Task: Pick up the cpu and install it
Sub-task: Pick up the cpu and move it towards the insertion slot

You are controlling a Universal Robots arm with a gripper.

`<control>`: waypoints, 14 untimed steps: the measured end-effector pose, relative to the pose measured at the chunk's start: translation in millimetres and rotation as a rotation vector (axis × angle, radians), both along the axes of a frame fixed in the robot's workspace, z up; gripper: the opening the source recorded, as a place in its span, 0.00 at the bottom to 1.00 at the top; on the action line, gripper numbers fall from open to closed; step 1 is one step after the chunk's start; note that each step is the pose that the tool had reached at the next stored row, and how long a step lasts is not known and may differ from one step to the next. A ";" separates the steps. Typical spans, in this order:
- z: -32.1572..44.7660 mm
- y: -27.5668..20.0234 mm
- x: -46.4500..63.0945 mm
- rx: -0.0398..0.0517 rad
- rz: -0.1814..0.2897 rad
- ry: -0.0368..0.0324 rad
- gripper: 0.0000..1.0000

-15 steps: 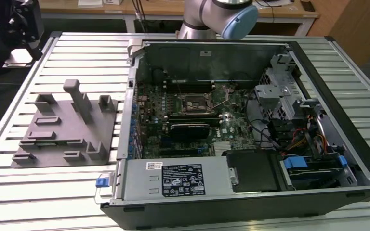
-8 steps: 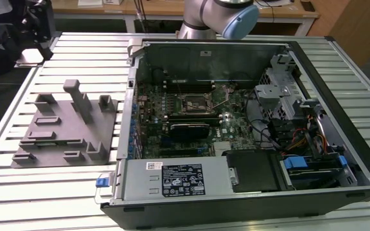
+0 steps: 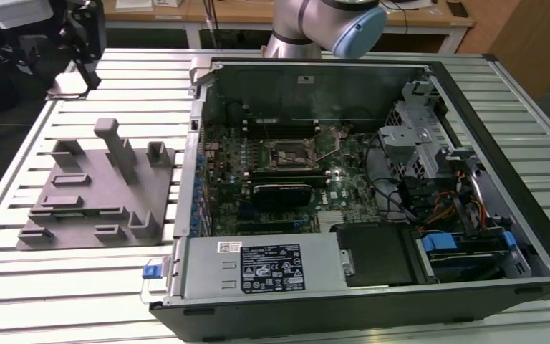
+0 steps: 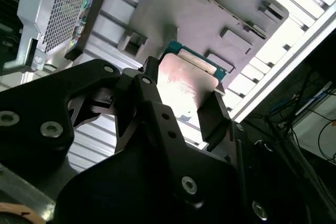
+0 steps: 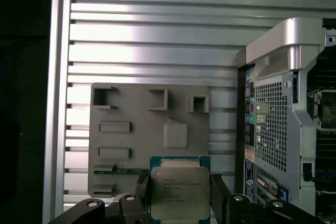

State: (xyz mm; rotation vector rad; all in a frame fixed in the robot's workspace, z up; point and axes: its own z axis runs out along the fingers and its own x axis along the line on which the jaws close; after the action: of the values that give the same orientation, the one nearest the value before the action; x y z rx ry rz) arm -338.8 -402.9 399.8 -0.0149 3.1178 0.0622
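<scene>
The pincer (image 5: pixel 180 190) is clamped on the cpu (image 5: pixel 180 195), one finger (image 5: pixel 144 192) on each side edge. The chip's lower edge is cut off. It hangs over the gray fixture (image 5: pixel 152 129), which lies near a bench (image 5: pixel 157 35) edge beside the open case (image 5: pixel 273 108).

In the first wrist view the cpu (image 5: pixel 180 192) runs off the picture's lower edge, the fingers (image 5: pixel 219 196) clamped on it cover its side edges, and it hides part of the gray fixture (image 5: pixel 134 148). In the second wrist view glare washes out its top and the gripper (image 4: pixel 181 96) covers its near part. In the exterior view the arm (image 3: pixel 299 29) is cut by the upper edge; the socket (image 3: pixel 288 152) is too small to tell its contents.
</scene>
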 end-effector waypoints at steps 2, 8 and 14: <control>0.0 0.0 6.4 0.0000 0.000 0.0000 0.54; 0.0 0.0 26.2 0.0000 0.000 0.0000 0.54; 0.0 0.0 46.7 0.0000 0.000 0.0003 0.54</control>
State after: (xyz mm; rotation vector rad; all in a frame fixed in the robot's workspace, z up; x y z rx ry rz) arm -292.1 -402.9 399.8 -0.0149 3.1182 0.0622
